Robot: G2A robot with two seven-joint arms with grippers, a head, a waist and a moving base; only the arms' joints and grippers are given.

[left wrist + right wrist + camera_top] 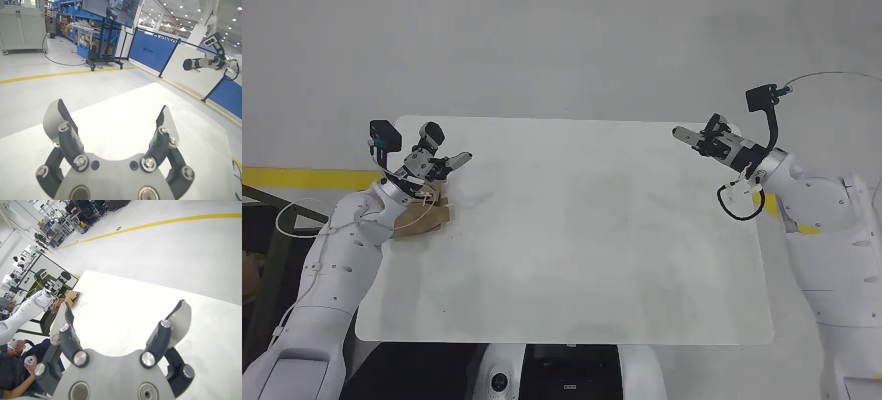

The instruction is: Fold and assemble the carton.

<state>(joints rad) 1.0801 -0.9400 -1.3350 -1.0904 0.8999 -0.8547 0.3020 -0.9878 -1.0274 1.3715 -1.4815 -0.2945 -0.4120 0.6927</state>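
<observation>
Brown cardboard carton [427,218] lies on the table [582,260] at its left edge, toward the far-left corner. From above it is partly covered by the left arm [362,225] (contact between arm and cardboard can't be told). Some flaps look lifted rather than flat; how far it is folded is unclear. In the right wrist view the carton [71,295] sits at the edge of the table [132,289], just beside the left arm [28,308].

Left gripper [448,145] hovers just past the carton, over the table near the far-left corner. Its fingers are spread wide with nothing between them, and they are not touching the carton. The left wrist view shows the left gripper [112,106] with both dark pads splayed apart over bare white table [189,128].

Right gripper [695,128] is at the far-right corner of the table, well apart from the carton, pointing left across the table. Its fingers are released and empty too. The right wrist view shows the right gripper [122,305] with a wide gap between the pads and table surface below. In the left wrist view the right gripper [187,64] appears farther off, raised above the table's far side.
</observation>
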